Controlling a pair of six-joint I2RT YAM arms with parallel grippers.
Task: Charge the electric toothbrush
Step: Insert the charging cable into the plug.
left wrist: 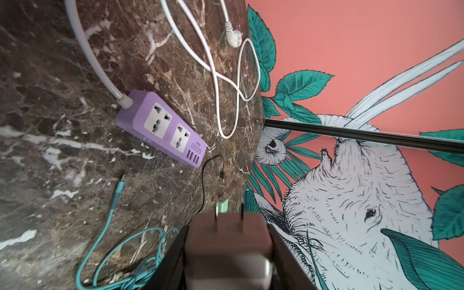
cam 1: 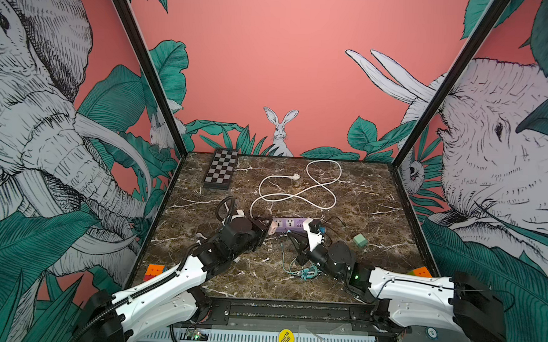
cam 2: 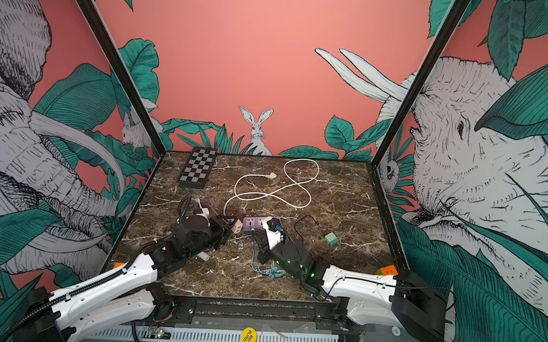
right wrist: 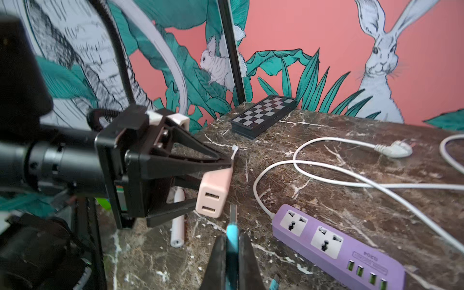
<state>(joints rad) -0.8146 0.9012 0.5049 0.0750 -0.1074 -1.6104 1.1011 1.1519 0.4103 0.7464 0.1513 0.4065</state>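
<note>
My left gripper (cam 1: 268, 227) is shut on a pink two-port USB wall adapter (right wrist: 213, 195). Its two prongs (left wrist: 228, 216) point away from the wrist, above the table. The adapter hangs at the left end of the purple power strip (cam 1: 287, 225), close beside it. My right gripper (right wrist: 232, 238) is shut on the teal USB plug (right wrist: 232, 234), whose metal tip points up at the adapter's ports. The teal cable (cam 1: 303, 271) lies bunched below it. The white toothbrush (right wrist: 177, 226) lies on the marble under my left arm.
The strip's white cord (cam 1: 297, 195) loops across the table's middle to a loose plug (cam 1: 294, 176). A folded chessboard (cam 1: 221, 169) lies at the back left. A green cube (cam 1: 360, 241) and a thin black cable (cam 1: 334, 222) lie right. Rubik's cubes (cam 1: 154, 271) (cam 1: 420, 272) sit near the front corners.
</note>
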